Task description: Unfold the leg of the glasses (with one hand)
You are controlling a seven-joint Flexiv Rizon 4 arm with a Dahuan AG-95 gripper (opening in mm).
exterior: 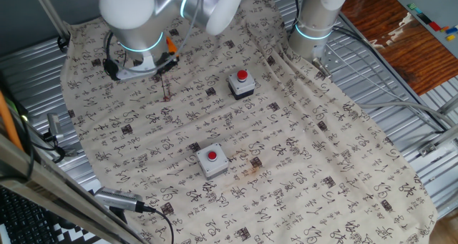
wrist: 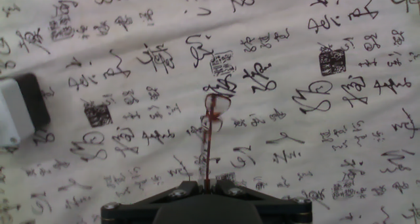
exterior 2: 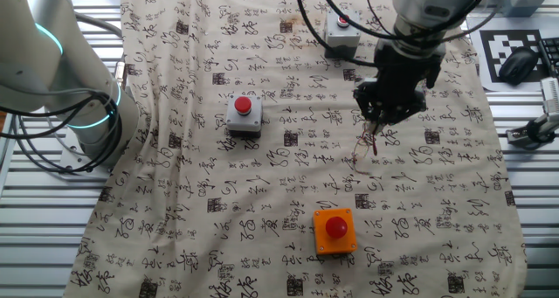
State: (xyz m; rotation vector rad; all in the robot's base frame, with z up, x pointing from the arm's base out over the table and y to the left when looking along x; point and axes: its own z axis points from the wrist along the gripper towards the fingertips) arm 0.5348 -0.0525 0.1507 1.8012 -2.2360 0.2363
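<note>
Jaws pinched together on one thin leg of the glasses (wrist: pixel 211 122): in the hand view the reddish-brown wire runs straight out from between the fingertips of the gripper (wrist: pixel 205 183) and ends in the small frame, which hangs over the printed cloth (wrist: pixel 315 53). From the other fixed view, the gripper (exterior 2: pixel 377 123) points down over the right half of the table, and the glasses (exterior 2: pixel 368 147) dangle just below it, a slim reddish line with the lenses lowest, close to the cloth (exterior 2: pixel 218 176); whether the frame touches the fabric cannot be told. From the first fixed view, the glasses (exterior: pixel 165 86) show only as a short dark red stroke under the gripper (exterior: pixel 163 69), which is partly hidden by the arm's round wrist body (exterior: pixel 136 18).

Around this spot, a grey box with a red button (exterior 2: pixel 244 114) sits to the left of the gripper, well apart from it, and its white and black edge shows at the left border of the hand view. Another grey button box (exterior 2: pixel 342 34) stands beyond the gripper, near the middle of the cloth. An orange box with a red button (exterior 2: pixel 334 232) lies nearer the camera, below the hanging glasses. Off the cloth, a second robot base (exterior 2: pixel 61 88) with a glowing blue ring stands at the left side of the slatted table (exterior 2: pixel 52 211).
</note>
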